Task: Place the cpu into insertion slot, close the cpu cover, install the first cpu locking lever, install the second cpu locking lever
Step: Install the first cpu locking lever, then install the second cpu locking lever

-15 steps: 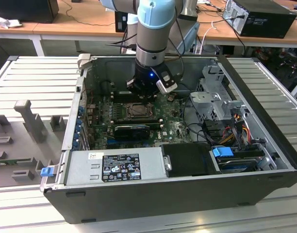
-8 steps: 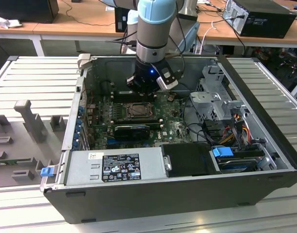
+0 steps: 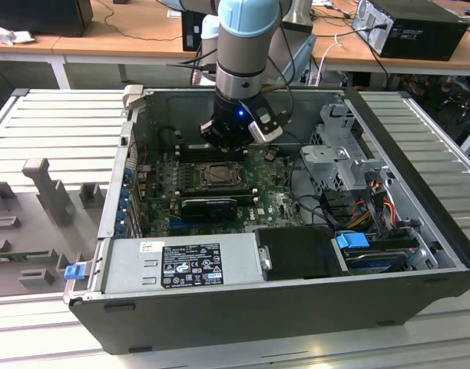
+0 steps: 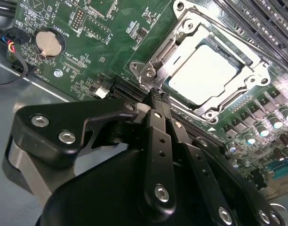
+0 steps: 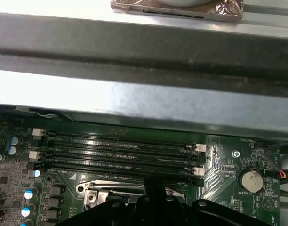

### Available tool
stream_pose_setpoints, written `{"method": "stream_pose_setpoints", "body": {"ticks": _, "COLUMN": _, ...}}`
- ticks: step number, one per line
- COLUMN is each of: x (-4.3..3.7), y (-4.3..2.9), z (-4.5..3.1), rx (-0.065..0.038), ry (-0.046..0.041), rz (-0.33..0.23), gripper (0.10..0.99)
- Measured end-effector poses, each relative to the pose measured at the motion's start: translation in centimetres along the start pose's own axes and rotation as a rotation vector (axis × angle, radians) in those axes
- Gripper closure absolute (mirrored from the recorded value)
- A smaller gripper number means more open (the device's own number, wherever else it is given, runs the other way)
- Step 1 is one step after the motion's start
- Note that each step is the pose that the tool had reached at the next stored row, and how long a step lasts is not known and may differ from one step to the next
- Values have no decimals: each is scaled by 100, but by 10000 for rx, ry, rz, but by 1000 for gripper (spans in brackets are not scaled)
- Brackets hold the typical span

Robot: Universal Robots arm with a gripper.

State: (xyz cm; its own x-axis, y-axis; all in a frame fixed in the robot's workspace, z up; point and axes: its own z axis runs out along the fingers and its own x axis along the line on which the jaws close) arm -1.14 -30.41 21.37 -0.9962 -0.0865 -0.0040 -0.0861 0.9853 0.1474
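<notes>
Here we see the gripper (image 4: 158, 96), its fingers pressed together and holding nothing, poised just beside the far edge of the insertion slot (image 4: 207, 77). One cpu (image 4: 203, 75) lies seated flat inside it, one cpu cover (image 4: 181, 35) framing it. In the exterior view the slot (image 3: 217, 175) sits directly below the gripper (image 3: 226, 138).
</notes>
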Motion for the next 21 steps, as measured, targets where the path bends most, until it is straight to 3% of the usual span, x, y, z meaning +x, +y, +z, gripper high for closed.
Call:
{"method": "stream_pose_setpoints", "body": {"ticks": 19, "x": 11, "y": -132, "z": -22, "rx": -11, "ry": 0, "rz": 2, "gripper": 980}}
{"method": "stream_pose_setpoints", "body": {"ticks": 21, "x": 10, "y": -116, "z": -135, "rx": -7, "ry": 0, "rz": 0, "gripper": 980}}
